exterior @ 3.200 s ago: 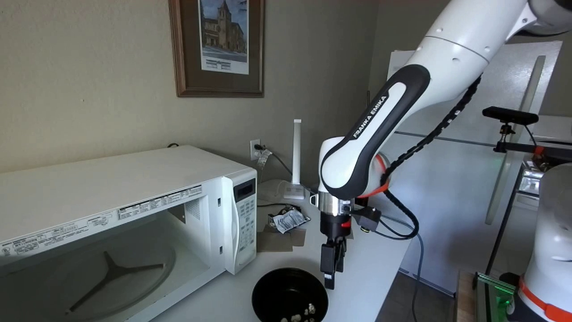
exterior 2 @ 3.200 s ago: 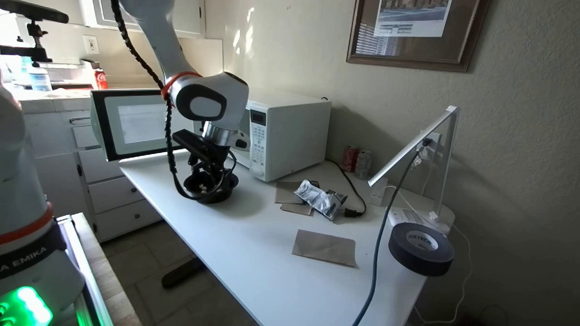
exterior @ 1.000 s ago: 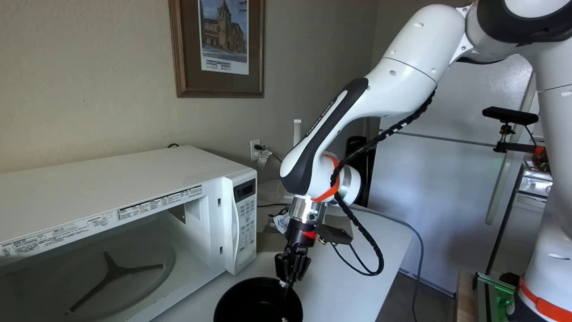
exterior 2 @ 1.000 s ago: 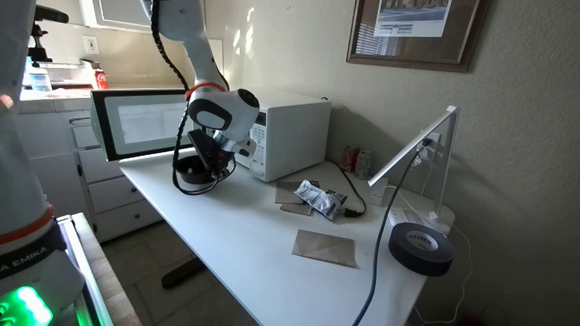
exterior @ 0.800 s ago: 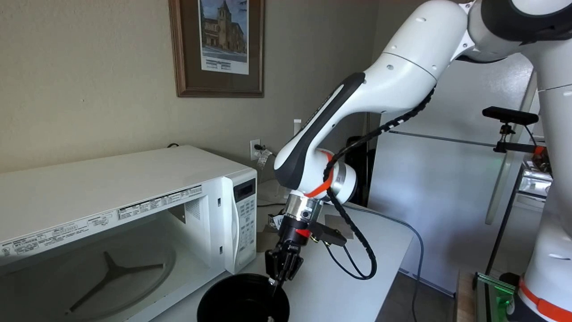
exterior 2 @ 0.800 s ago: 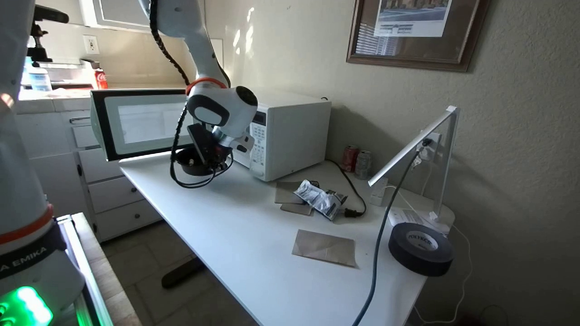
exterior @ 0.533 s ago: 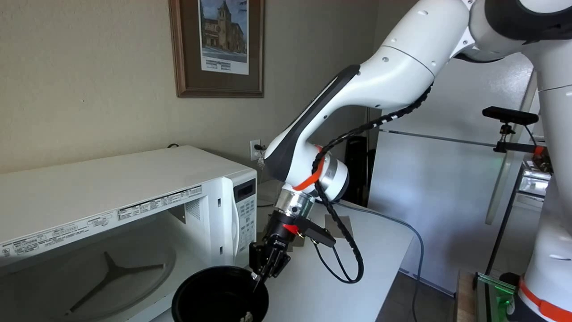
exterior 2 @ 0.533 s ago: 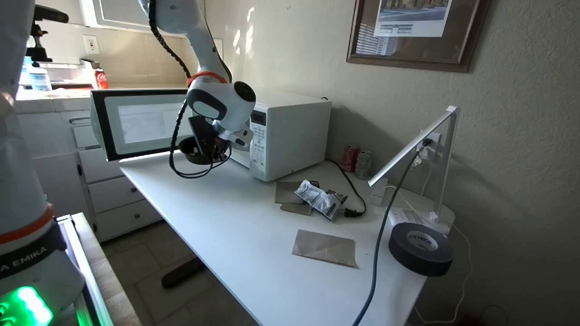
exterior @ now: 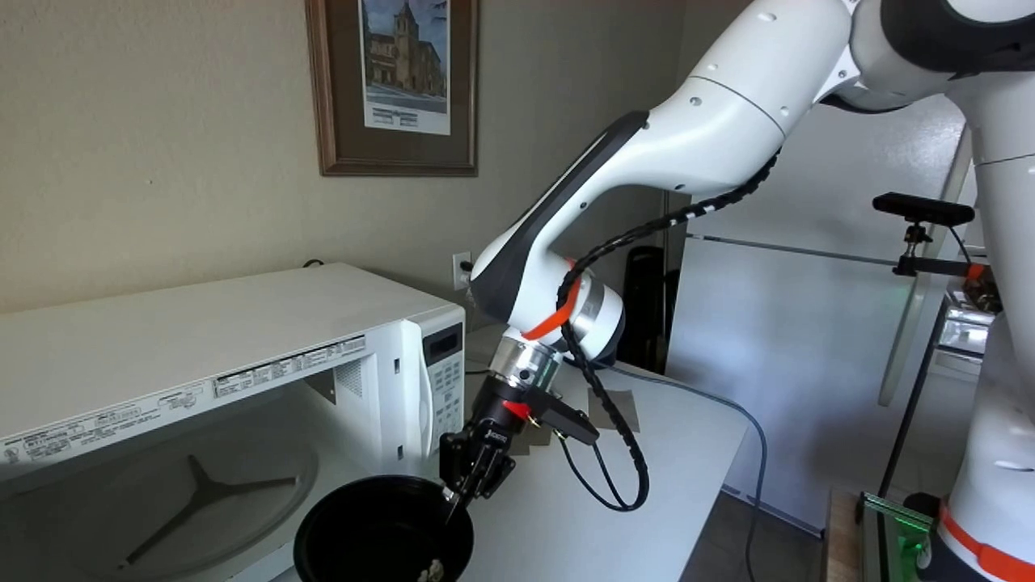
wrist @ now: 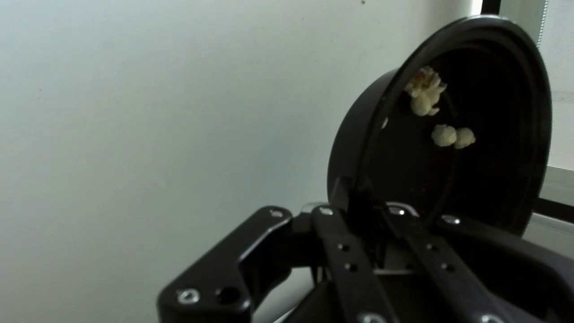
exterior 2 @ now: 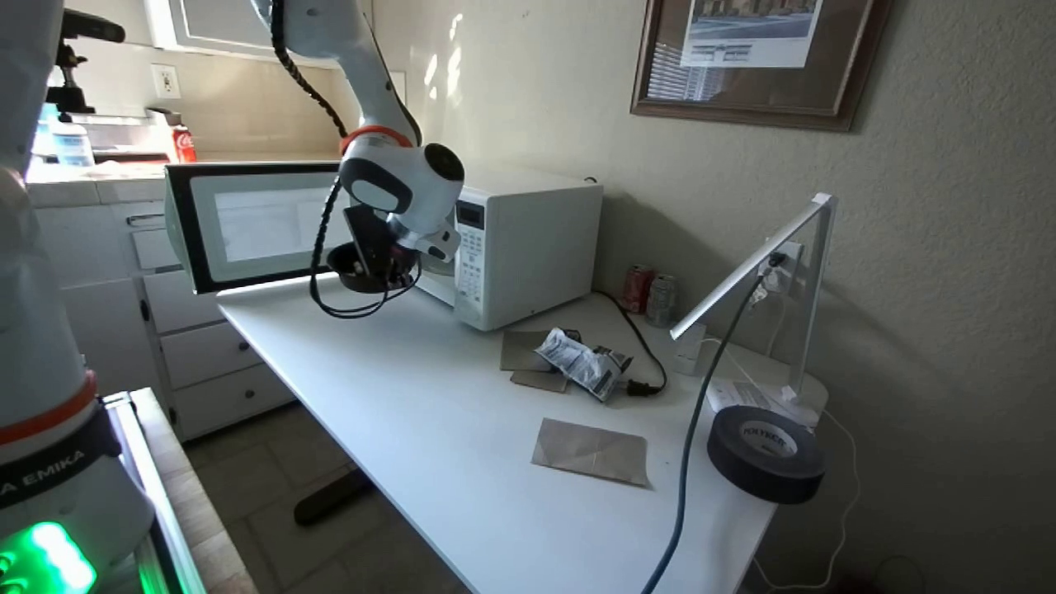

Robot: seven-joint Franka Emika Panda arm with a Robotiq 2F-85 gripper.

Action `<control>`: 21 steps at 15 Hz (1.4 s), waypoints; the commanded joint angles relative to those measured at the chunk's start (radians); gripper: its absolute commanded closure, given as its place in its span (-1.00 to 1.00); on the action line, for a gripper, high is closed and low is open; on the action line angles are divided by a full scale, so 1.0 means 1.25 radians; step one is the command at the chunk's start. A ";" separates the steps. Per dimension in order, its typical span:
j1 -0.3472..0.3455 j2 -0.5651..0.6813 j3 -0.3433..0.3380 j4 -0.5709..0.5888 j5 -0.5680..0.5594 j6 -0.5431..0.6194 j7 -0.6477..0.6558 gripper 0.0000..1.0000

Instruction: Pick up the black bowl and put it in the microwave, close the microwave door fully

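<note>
"What sort of room is this?"

"A plain beige wall [exterior: 582,121] with a framed picture [exterior: 394,73], and a white counter [exterior 2: 462,445] below it."

"Where is the black bowl [exterior: 376,529]?"

"Held up off the counter, in front of the microwave [exterior: 226,323], not yet inside it. Some popcorn [wrist: 423,94], by its look, lies in it."

"What has hold of it?"

"The gripper [exterior: 454,501]. It is clamped across the bowl's rim at one side only, as the wrist view shows."

"Then what could spoil it?"

"That pinch, first. The bowl hangs out to one side of it, so a bump could make it swivel, and the popcorn would slide or spill. I can't judge just how level it is."

"A bump from what?"

"The microwave itself. Going in too low, the base may catch the lower lip [exterior: 273,559] of the opening; too high, the wrist [exterior: 524,364] may meet the top edge [exterior: 194,392]. The control panel [exterior: 446,396] looks near the gripper, so a wide swing could knock that. In both exterior views the cable [exterior: 683,217] hangs in a loop beside the wrist and might snag too."

"And setting it down?"

"The three-armed piece [exterior: 206,491] on the microwave's floor could be trouble: put down off its middle, the bowl may rock."

"The door [exterior 2: 272,223]?"

"Swung wide. Left too near the front, the bowl could keep it from closing fully."
</note>
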 commanded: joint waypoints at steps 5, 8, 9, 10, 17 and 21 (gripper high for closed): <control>0.070 0.037 -0.026 0.078 0.113 0.076 0.002 0.96; 0.099 0.063 -0.031 0.120 0.129 0.109 0.035 0.96; 0.083 0.076 -0.006 0.133 0.135 0.118 0.040 0.96; 0.093 0.090 -0.006 0.147 0.134 0.137 0.054 0.96; 0.130 0.178 -0.002 0.242 0.138 0.231 0.150 0.96; 0.137 0.224 0.006 0.300 0.166 0.280 0.164 0.96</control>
